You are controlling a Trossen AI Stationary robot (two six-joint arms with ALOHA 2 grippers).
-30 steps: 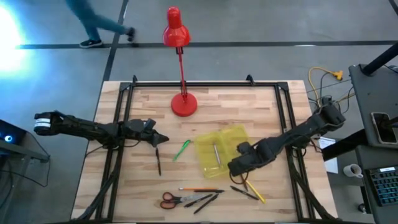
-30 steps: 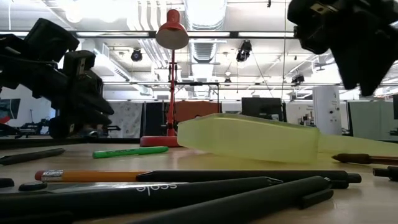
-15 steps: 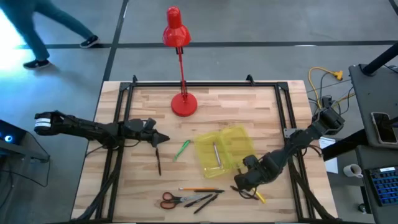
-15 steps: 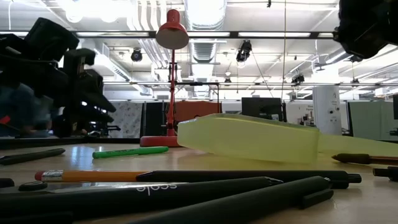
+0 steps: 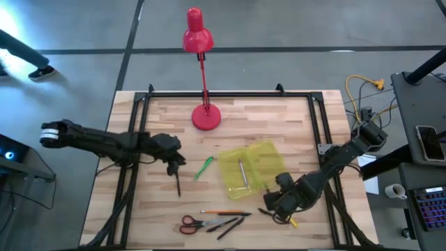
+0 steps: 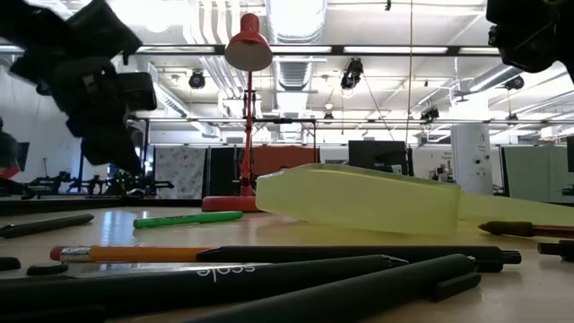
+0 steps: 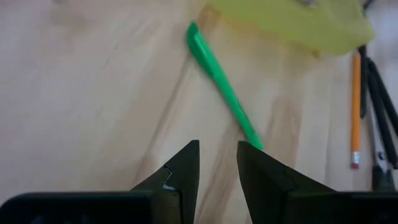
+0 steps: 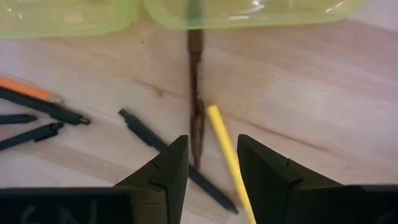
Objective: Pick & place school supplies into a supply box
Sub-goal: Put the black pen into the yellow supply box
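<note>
The right gripper (image 5: 273, 206), jaws parted with nothing between them, hangs over a yellow pencil (image 8: 227, 157), a dark brown pencil (image 8: 196, 112) and a black pen (image 8: 149, 140), just beside the open translucent yellow-green plastic supply box (image 5: 247, 169). The left gripper (image 5: 175, 167), jaws narrowly apart and empty, hovers near the slim green marker (image 7: 222, 92) lying beside the box on the wooden table (image 5: 293, 125).

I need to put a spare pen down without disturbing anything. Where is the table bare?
Bare wood lies right of the red lamp's base, behind the supply box, and at the near left corner below the left gripper. The near middle around the scissors and right gripper is crowded.
</note>
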